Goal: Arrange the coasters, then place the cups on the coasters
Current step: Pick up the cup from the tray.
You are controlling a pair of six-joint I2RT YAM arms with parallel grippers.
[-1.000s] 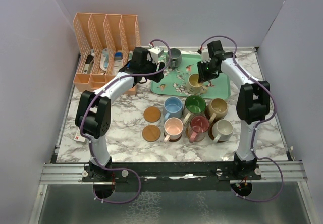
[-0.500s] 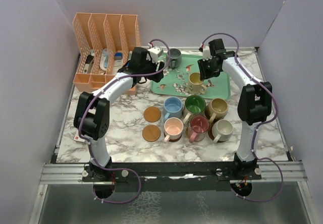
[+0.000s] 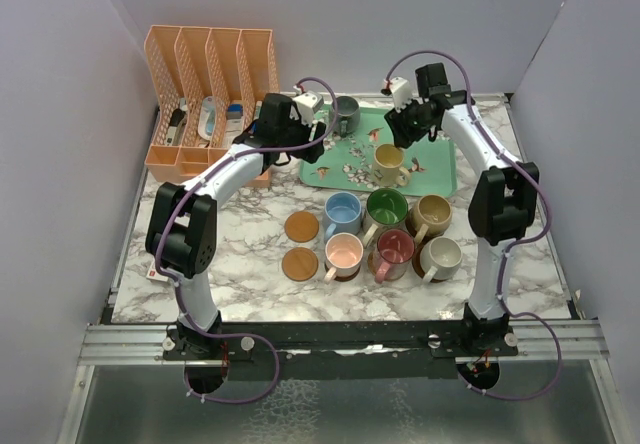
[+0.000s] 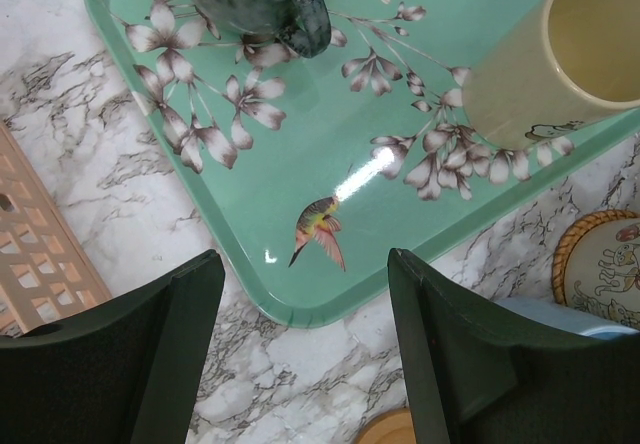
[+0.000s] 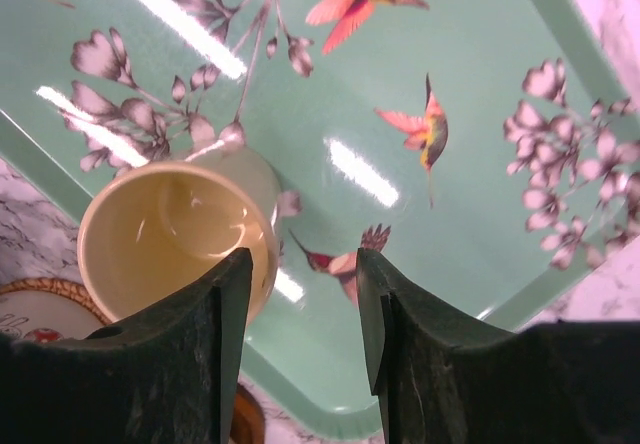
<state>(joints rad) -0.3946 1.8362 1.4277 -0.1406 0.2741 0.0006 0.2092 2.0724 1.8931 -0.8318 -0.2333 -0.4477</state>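
Two mugs are waiting on the tray [image 3: 440, 169]: the yellow mug [image 3: 388, 164] is standing upright near its front edge, and the grey mug [image 3: 345, 114] is sitting in its back left corner. Six other mugs [image 3: 386, 207] are resting on coasters out on the table [image 3: 240, 254], and two bare coasters [image 3: 301, 227] are lying just left of them.

The right claw [image 5: 302, 259] is hanging open over the tray with nothing between its fingers, and the yellow mug is sitting just beside one of them. The left claw [image 4: 300, 264] is gaping wide and empty over the tray's near left corner.

The yellow mug looks like glazed ceramic, so I am expecting it to be rigid, fairly weighty for its size, slick under hard fingers, and liable to chip if knocked or dropped. The glossy tray is likely to let it skate if nudged sideways. The soundest hold, I am thinking, is over the rim, with one finger inside the wall and one outside, on a stretch clear of the handle, squeezing firmly and lifting straight up. The wrist view is not showing me clearly where the handle is pointing. The coasters look thin and flat, and awkward to pinch.
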